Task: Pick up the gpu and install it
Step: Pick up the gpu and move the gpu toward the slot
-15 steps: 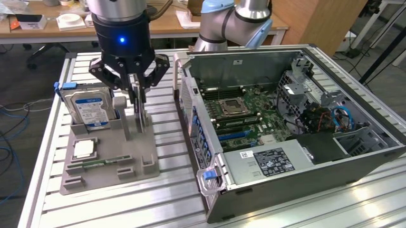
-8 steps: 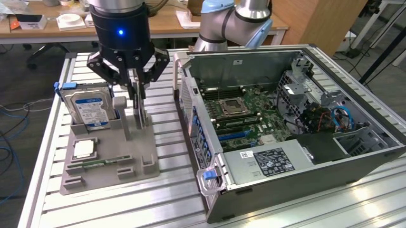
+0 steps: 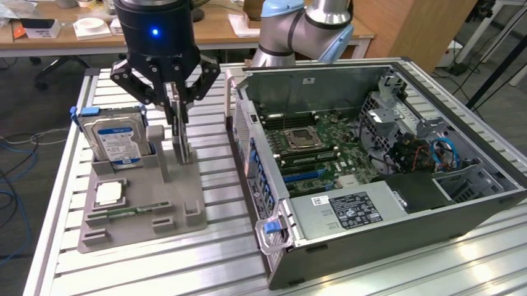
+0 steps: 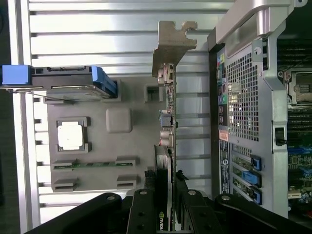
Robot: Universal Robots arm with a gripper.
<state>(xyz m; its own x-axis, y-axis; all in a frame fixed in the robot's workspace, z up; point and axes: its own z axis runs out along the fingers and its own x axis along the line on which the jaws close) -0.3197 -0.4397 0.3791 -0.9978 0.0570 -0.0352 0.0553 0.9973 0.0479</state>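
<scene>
Hard drive (image 3: pixel 118 140) is standing at the exterior view's left in the holder (image 3: pixel 140 206). Beside it our gripper (image 3: pixel 178 117) is pinching the upright gpu (image 3: pixel 182 148), which we judge is not yet lifted. Rightward, the open case (image 3: pixel 371 154) is waiting.

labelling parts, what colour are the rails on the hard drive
Blue rails on the hard drive, clearest in the wrist view.

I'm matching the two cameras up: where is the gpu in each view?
Exterior view: the gpu stands upright on the grey holder, under the gripper, at the exterior view's left of the computer case.
Wrist view: the gpu is edge-on, between the grey holder and the computer case.
Shared landmark: the blue-labelled hard drive.
</scene>
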